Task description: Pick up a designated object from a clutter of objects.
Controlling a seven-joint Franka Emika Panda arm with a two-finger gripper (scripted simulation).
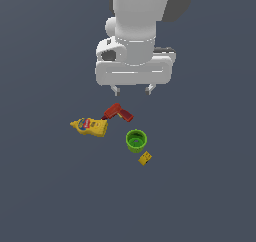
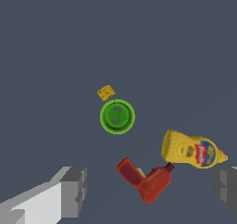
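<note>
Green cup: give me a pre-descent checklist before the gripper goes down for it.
1. Jaws apart: ok. The gripper is open, nothing between its fingers.
2. Target upright: ok. The green cup stands with its hollow mouth up.
3. Gripper over target: not ok. In the exterior view it hangs above the red tool, not the cup.
4. Room around the rim: cannot tell. The yellow cube lies close beside the cup; the wrist view shows a thin gap.
5. Mustard bottle clear of the path: ok. It lies on its side, apart from the cup.
</note>
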